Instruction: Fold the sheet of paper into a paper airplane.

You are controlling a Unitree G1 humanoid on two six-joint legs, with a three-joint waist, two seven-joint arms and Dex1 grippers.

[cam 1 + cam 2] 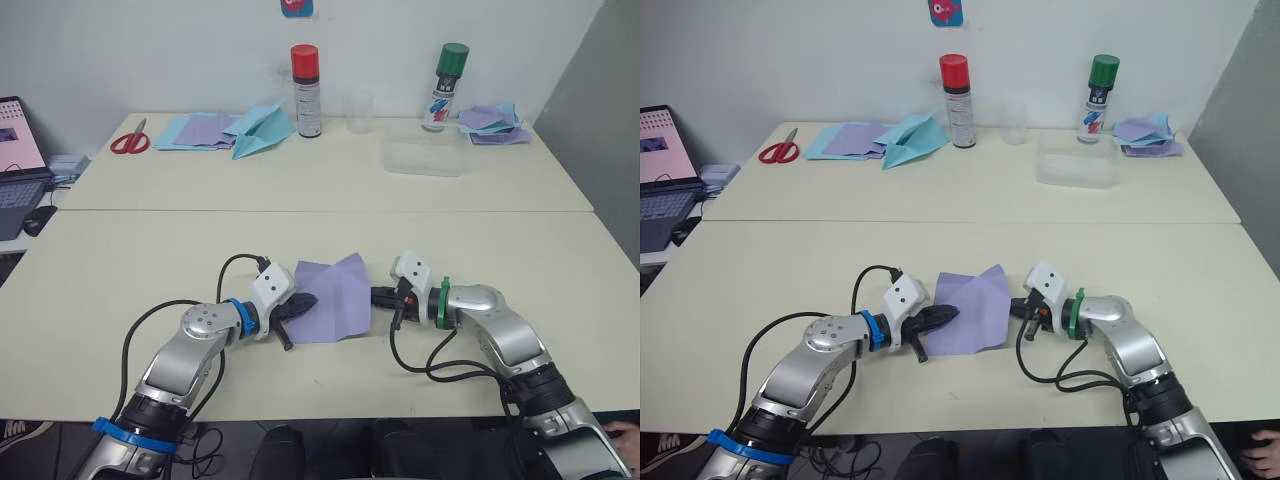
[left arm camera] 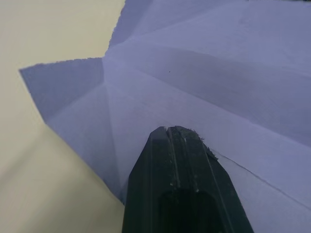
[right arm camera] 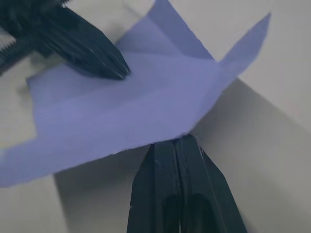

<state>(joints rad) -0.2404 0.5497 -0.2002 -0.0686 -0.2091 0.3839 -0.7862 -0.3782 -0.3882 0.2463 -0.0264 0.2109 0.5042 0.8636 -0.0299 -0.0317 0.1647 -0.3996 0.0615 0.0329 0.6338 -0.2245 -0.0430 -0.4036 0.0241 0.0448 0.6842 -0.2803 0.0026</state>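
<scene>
The sheet of paper (image 1: 333, 298), lavender with crease lines, lies in the middle of the near table, one corner pointing up at its far right. My left gripper (image 1: 307, 301) is shut, and its tip rests on top of the sheet near the left edge, as the left wrist view shows (image 2: 174, 132). My right gripper (image 1: 377, 297) is shut too, its tip touching the sheet's right edge (image 3: 176, 141). That edge stands slightly off the table, with shadow under it. No paper airplane made from this sheet shows.
On the far table stand a red-capped spray can (image 1: 306, 90), a green-capped can (image 1: 446, 85), a clear cup (image 1: 360, 110) and a clear plastic tub (image 1: 425, 155). A light-blue paper plane (image 1: 262, 130), stacked sheets (image 1: 200, 130), scissors (image 1: 130, 141) and a paper pile (image 1: 492, 123) lie there. A laptop (image 1: 18, 160) sits far left.
</scene>
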